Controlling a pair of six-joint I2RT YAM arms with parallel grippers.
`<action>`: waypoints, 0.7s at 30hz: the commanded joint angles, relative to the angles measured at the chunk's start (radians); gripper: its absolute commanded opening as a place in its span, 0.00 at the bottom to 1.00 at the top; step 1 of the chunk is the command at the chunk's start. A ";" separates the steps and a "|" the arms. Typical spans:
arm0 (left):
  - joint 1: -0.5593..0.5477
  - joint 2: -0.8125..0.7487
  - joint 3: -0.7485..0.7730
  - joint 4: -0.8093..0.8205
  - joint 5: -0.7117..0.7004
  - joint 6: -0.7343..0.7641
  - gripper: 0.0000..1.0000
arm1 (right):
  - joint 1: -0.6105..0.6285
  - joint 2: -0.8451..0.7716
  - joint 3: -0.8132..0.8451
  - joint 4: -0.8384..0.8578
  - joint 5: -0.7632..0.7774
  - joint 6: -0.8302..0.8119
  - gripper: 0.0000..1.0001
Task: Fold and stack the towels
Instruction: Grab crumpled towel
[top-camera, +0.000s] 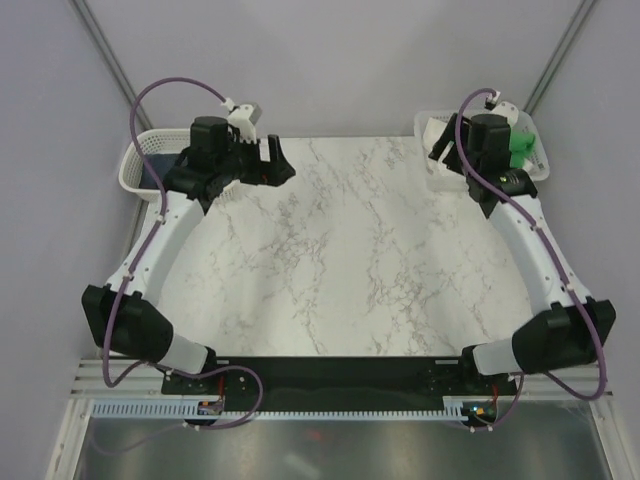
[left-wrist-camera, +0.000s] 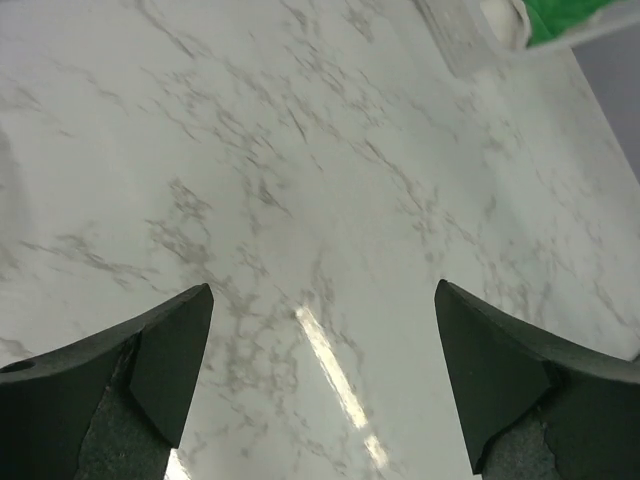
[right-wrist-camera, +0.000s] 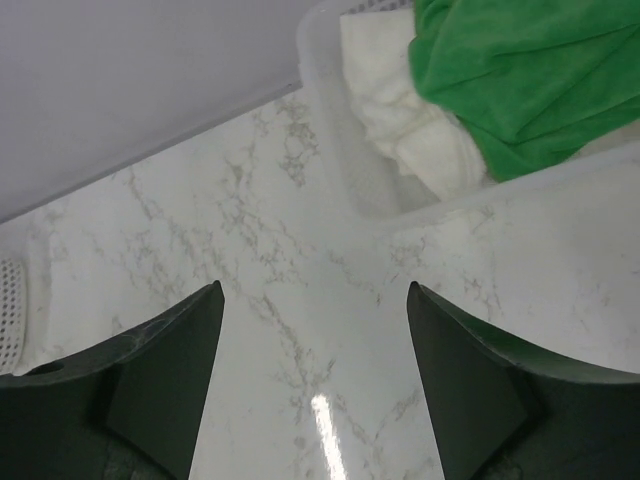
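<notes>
At the far right corner of the white marble-patterned table (top-camera: 340, 270), you have a white plastic mesh basket (right-wrist-camera: 335, 140) holding two of the three towels. The bright green cloth towel (right-wrist-camera: 520, 80) lies crumpled, partly over the white cloth towel (right-wrist-camera: 405, 110). Your right gripper (right-wrist-camera: 314, 290) hovers just beside that basket over bare marble, its two fingers spread wide and pinching nothing. At the far left corner sits a second white mesh basket (top-camera: 135, 160). The third towel, a dark navy cloth (top-camera: 150, 178), shows inside it, mostly hidden by the arm. Your left gripper (left-wrist-camera: 322, 295) hangs near that basket above the table, jaws fully apart and empty.
</notes>
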 joint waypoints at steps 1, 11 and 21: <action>-0.072 -0.117 -0.139 -0.005 0.186 -0.091 1.00 | -0.092 0.164 0.145 -0.025 0.104 0.009 0.82; -0.106 -0.417 -0.319 0.022 0.189 -0.103 1.00 | -0.237 0.625 0.525 -0.091 0.236 0.171 0.79; -0.106 -0.378 -0.439 0.241 0.336 -0.209 1.00 | -0.352 0.847 0.659 -0.047 0.194 0.409 0.76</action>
